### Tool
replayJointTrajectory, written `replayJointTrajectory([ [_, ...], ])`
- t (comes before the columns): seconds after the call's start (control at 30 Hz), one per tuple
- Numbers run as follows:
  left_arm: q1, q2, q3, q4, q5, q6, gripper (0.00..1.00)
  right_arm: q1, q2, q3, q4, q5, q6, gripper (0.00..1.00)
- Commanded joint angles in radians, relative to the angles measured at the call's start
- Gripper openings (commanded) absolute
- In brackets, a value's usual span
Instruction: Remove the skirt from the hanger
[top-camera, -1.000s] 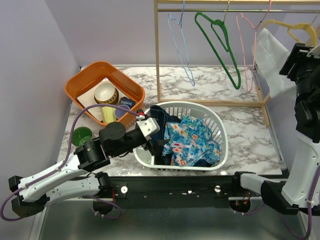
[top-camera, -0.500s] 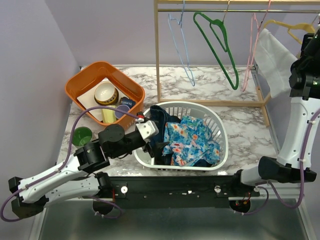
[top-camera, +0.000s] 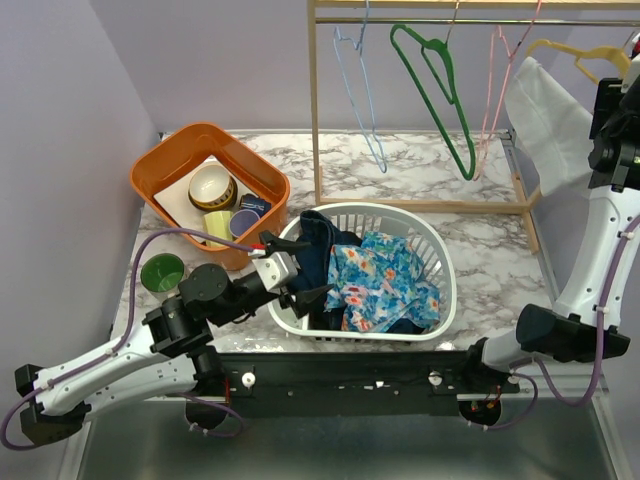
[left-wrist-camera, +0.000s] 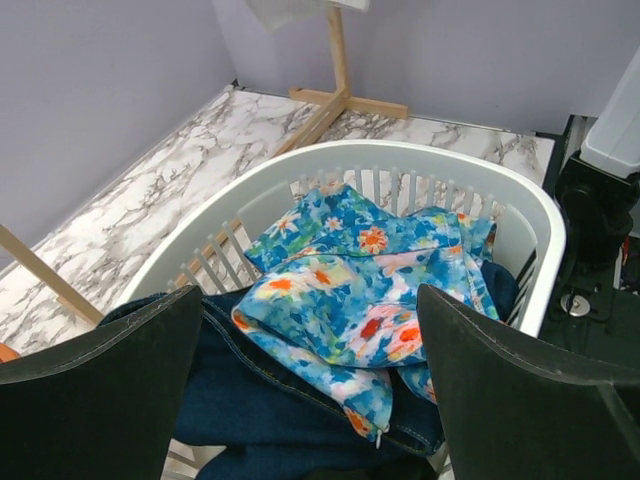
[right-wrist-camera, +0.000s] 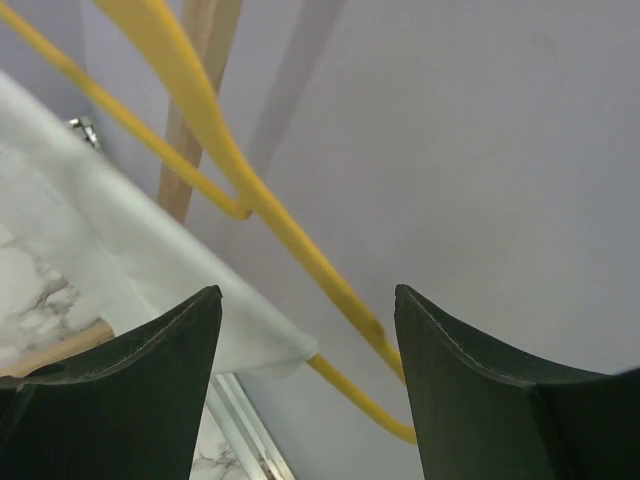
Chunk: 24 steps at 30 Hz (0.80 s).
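Marble-patterned tabletop (top-camera: 400, 160) stretches between plain lilac walls (top-camera: 60, 120). At its left sits a square orange plastic bin (top-camera: 160, 170) holding a tan bowl (top-camera: 212, 185) and small containers, and a round green bowl (top-camera: 161, 271) lies just in front of it. In the middle stands an oval white plastic laundry basket (top-camera: 440, 260) with slatted sides. It is filled with crumpled blue floral fabric (top-camera: 380, 280) over dark denim (top-camera: 315, 235). Behind it rises a light wooden garment rack (top-camera: 316, 100); its rail carries a green hanger (top-camera: 466, 165) among thinner pale ones and, at the far right, a yellow hanger (top-camera: 590, 52). The white skirt (top-camera: 545, 115), smooth and limp, hangs from that yellow hanger at the rack's right end, above the table's right edge.

The left gripper (top-camera: 300, 268) sits at the basket's near-left rim with its jaws spread wide and empty; its wrist view shows the floral fabric between the fingers. The right gripper (right-wrist-camera: 307, 295) is raised high at the right, close to the skirt, jaws apart and clamping nothing. In its wrist view the yellow hanger crosses the gap between the fingers; whether it touches them cannot be told.
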Motion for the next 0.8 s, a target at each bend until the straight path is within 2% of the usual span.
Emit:
replayJointTrajectory([
  [0.0,-0.002,-0.017,-0.015,0.060,-0.050,0.013,0.99,-0.023,0.007,-0.044,-0.043,-0.101,0.023,0.77],
  [0.13,-0.002,-0.008,-0.017,0.063,-0.045,0.012,0.99,-0.031,0.006,-0.042,-0.065,-0.132,0.050,0.76],
  [0.4,-0.002,0.020,0.000,0.041,-0.018,0.019,0.99,-0.031,-0.039,0.000,-0.111,-0.310,0.134,0.73],
  [0.77,-0.002,0.029,-0.001,0.041,0.001,0.013,0.99,-0.031,-0.024,0.024,-0.148,-0.312,0.158,0.70],
])
